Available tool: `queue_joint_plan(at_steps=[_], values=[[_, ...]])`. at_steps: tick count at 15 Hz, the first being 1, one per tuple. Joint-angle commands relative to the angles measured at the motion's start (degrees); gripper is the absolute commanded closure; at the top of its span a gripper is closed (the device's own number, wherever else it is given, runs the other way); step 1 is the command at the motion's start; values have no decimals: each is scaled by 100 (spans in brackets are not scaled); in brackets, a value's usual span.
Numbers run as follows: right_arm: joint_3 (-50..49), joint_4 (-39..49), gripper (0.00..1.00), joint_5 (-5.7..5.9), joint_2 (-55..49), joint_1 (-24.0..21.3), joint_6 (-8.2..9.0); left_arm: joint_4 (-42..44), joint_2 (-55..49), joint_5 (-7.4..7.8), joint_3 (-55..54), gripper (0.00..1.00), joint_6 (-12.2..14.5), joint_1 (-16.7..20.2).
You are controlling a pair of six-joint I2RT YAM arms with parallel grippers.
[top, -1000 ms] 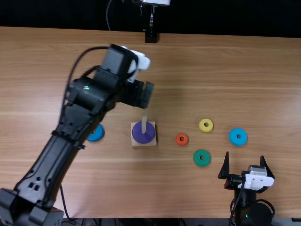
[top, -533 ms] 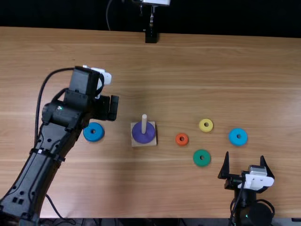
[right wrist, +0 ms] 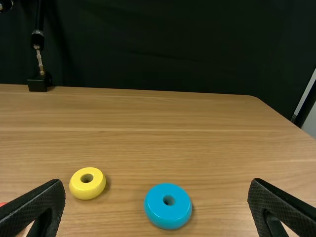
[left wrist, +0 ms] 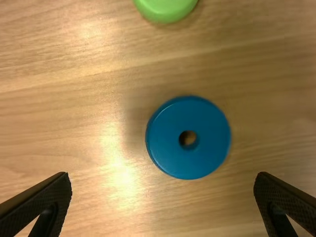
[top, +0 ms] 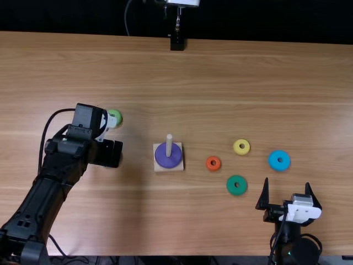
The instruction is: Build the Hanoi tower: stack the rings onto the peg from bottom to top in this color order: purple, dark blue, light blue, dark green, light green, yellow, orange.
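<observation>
Ring [left wrist: 187, 160] (dark blue) lies below the spread left hand [top: 112, 154].

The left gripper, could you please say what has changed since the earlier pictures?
The left gripper has moved left and toward the table's near edge, from beyond the peg to over the dark blue ring. The purple ring and the right gripper stayed put.

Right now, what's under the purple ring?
A square wooden base: its corners poke out around the purple ring. The peg stands up through the ring's middle. The part of the base right beneath the ring is covered, so I can't see it.
</observation>
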Motion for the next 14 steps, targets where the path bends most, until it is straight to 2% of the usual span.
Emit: queue_joint_plan(at_steps=[1, 3, 9, 14], values=[[-57, -85, 0, 33, -38, -43, 58, 15, -166, -12, -106, 0, 256, 15], [-57, -85, 0, 33, -38, -43, 58, 36, 19, -12, -106, 0, 267, 7], [-57, -85, 0, 33, -38, -43, 58, 806, 397, -23, -177, 0, 256, -55], [-57, -85, 0, 33, -38, -43, 58, 795, 792, 9, -177, 0, 246, -90]])
